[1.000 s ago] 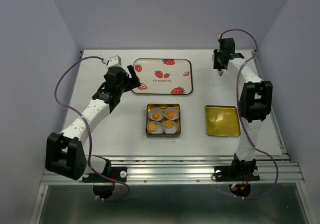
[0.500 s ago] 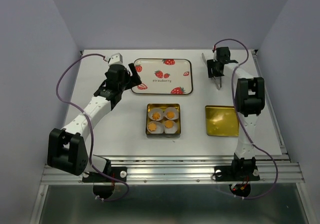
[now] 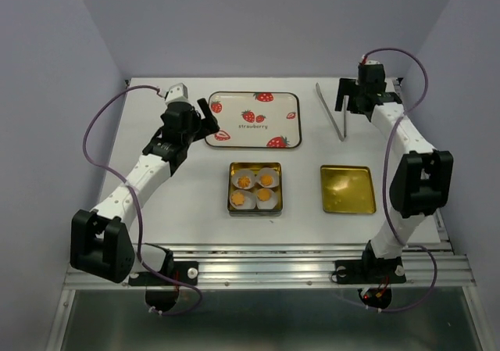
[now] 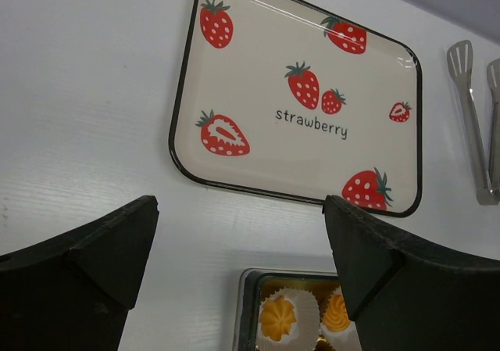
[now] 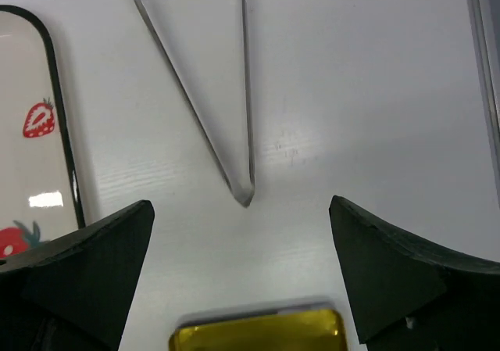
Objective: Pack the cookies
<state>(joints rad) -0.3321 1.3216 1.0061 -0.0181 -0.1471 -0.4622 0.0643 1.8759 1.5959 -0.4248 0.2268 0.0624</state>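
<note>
Looks like the closing step, with the cookies [image 3: 244,181] seated in the gold tin [image 3: 254,213] just behind the fingertips of the left gripper [image 4: 241,204], spread wide and empty. Shows the right gripper [image 5: 241,206] likewise wide and empty, straddling the hinge of the tongs [image 5: 244,187], the gold lid [image 5: 258,337] just behind its tips. Calls next for backing over that lid and pinching one rim.
</note>
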